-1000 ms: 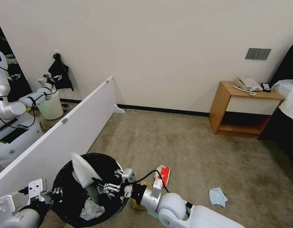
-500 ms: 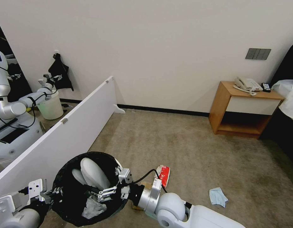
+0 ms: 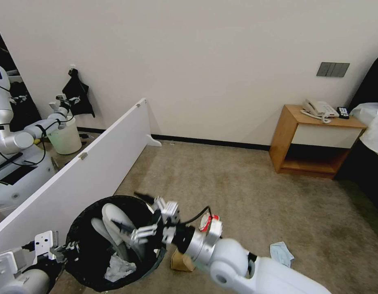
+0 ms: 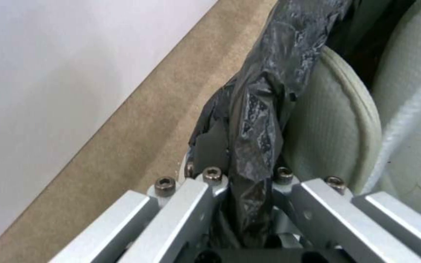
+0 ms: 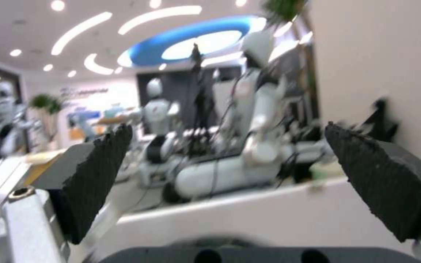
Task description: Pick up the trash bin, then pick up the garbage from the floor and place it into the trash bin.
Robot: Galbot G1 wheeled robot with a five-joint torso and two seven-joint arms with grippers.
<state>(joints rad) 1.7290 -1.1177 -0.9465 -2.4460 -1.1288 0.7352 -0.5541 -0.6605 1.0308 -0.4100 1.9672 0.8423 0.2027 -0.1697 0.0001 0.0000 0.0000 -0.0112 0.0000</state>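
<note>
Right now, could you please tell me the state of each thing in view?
Trash bin: upright, lined, rim gripped by left hand.
Slippers: inside the bin.
Tissue: inside the bin.
Right hand: open, empty, above the bin.
Brown paper bag: on floor.
Mask: on floor.

I note a round white plastic trash bin with crinkly black liner, two white fabric slippers inside, pale-blue mask on beige carpet.

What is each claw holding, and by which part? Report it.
The left claw is shut on the trash bin, pinching its black-bagged rim. The right claw is open above the bin, holding nothing.
</note>
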